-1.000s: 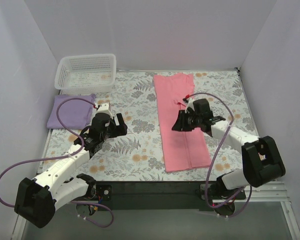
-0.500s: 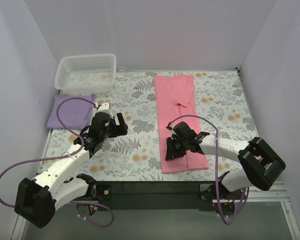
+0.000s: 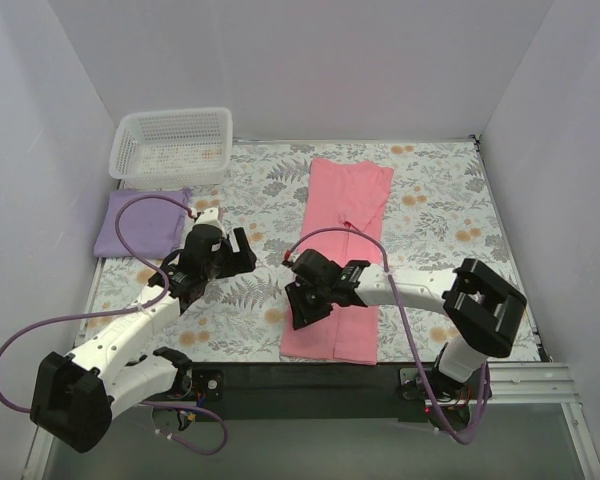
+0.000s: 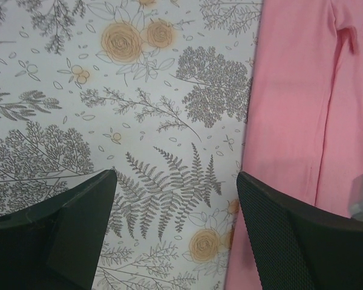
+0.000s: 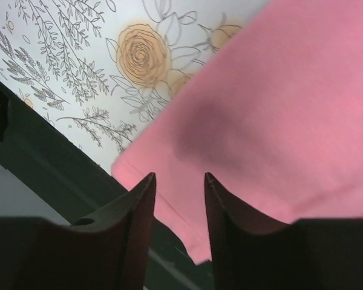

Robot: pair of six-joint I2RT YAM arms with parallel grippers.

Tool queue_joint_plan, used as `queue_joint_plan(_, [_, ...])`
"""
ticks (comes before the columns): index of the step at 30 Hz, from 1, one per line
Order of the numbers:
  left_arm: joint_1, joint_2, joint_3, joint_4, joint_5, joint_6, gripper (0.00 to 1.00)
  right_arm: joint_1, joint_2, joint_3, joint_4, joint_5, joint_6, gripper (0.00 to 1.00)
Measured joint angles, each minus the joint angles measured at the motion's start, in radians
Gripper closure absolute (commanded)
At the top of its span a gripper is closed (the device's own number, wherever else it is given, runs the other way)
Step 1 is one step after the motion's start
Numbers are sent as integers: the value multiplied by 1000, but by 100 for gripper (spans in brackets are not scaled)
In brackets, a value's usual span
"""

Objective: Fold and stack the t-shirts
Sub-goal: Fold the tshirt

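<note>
Under the right gripper (image 3: 302, 305), the salmon-pink shirt (image 3: 348, 200) is partly hidden.

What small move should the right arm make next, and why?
Probably keep opening the right gripper and lift it off the pink shirt. The fingers stand apart over the shirt's left edge, having just dragged it and let it go.

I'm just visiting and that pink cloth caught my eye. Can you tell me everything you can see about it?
The pink shirt is plain, soft-looking salmon cloth, folded lengthwise into a long strip with a seam line down it. It lies flat and slanted on the floral tablecloth, its near corner reaching over the dark table edge. The right gripper sits over its near left edge, fingers slightly apart.
</note>
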Motion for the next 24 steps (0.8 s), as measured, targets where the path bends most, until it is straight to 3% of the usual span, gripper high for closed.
queue_joint_plan(6, [-19,42,18,-85,97,-88,21,-14,-229,-46,-136,133,41,46])
queue_joint_plan(9, [-61,53,18,-145,154,-138,24,-24,-378,-148,-192,178,92,40])
queue_joint_plan(15, [-182,55,-9,-222,226,-239,35,-31,-627,-376,-322,194,204,39])
queue_joint_plan(24, [-337,120,-25,-264,236,-357,37,-34,-762,-442,-462,231,308,39])
